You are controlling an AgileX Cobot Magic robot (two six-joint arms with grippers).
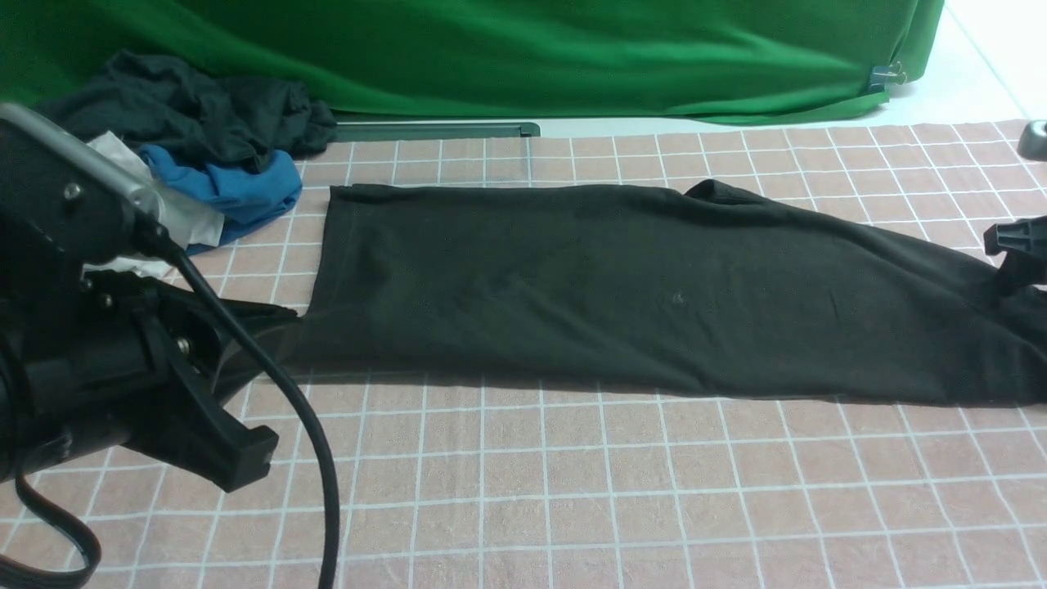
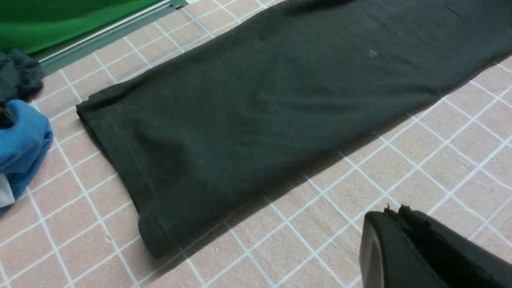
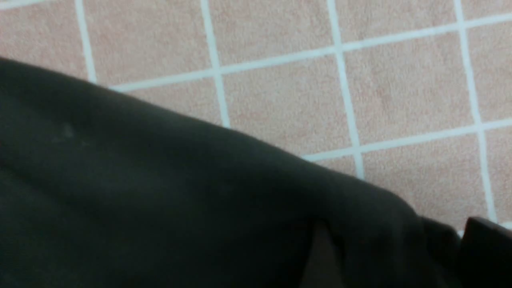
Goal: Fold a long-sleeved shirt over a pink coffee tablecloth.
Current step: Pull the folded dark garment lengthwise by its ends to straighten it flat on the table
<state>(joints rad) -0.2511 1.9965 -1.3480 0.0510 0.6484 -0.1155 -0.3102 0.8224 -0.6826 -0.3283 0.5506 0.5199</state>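
Observation:
The long-sleeved shirt (image 1: 613, 286) is black and lies folded into a long strip across the pink coffee tablecloth (image 1: 572, 491), hem end to the left. My left gripper (image 1: 278, 319) hovers by the near corner of the hem. In the left wrist view this gripper (image 2: 394, 210) is shut and empty over the tablecloth (image 2: 320, 224), apart from the shirt (image 2: 260, 100). My right gripper (image 1: 1014, 245) is at the shirt's right end. In the right wrist view its jaws (image 3: 400, 256) stand wide apart, with loose shirt fabric (image 3: 160, 200) bunched between them above the tablecloth (image 3: 400, 100).
A pile of dark, blue and white garments (image 1: 204, 147) sits at the back left, and the blue one (image 2: 20, 140) also shows in the left wrist view. A green cloth (image 1: 491, 49) hangs along the back above a grey rail (image 1: 433, 129). Part of my right gripper shows at the far right.

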